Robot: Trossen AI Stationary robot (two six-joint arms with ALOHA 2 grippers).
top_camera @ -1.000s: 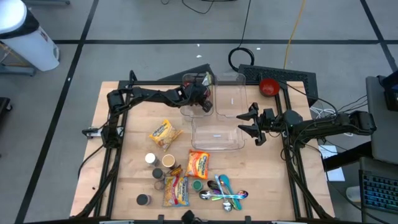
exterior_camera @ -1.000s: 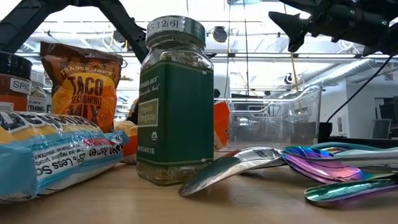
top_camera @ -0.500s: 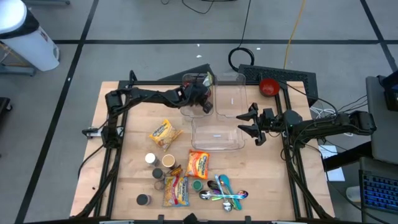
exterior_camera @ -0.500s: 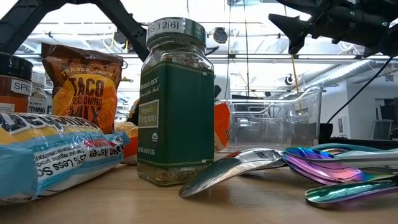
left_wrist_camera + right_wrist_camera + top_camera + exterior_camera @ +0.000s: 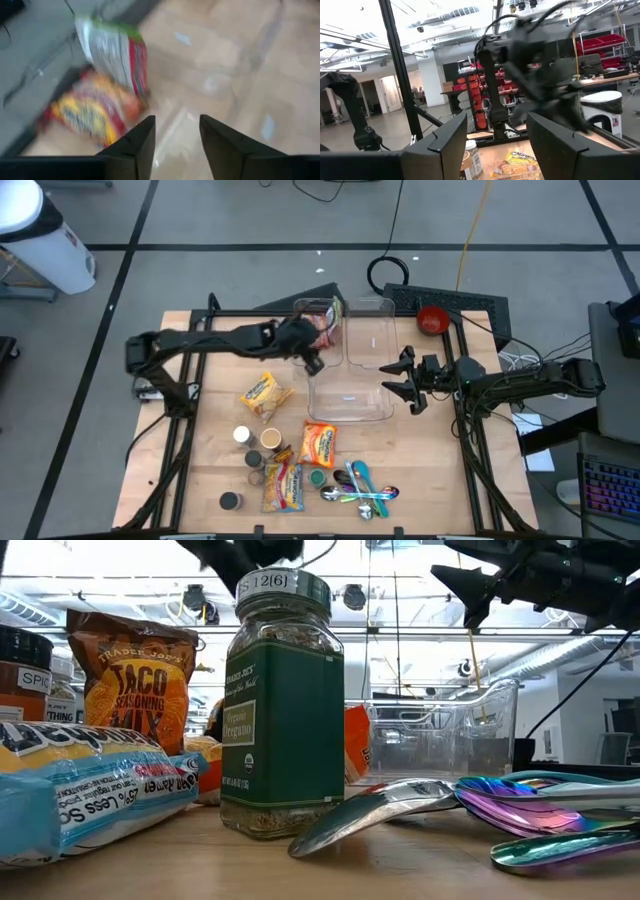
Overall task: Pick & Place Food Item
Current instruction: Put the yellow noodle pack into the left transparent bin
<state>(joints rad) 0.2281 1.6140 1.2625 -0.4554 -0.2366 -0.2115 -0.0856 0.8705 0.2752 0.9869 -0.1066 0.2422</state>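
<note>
Red-and-green packet (image 5: 327, 313): lies in the far clear bin (image 5: 318, 332), against its right wall; a second packet (image 5: 89, 112) lies beside it in the wrist view.
Left gripper (image 5: 312, 360): over that bin's near edge, fingers apart, empty.
Right gripper (image 5: 397, 376): waits just right of the near clear bin (image 5: 347, 394), fingers apart, nothing held.
Step judged: release made, withdrawal under way.
Method: lift straight clear of the bin wall before swinging toward the remaining ramen packets (image 5: 318, 444) on the table.
</note>
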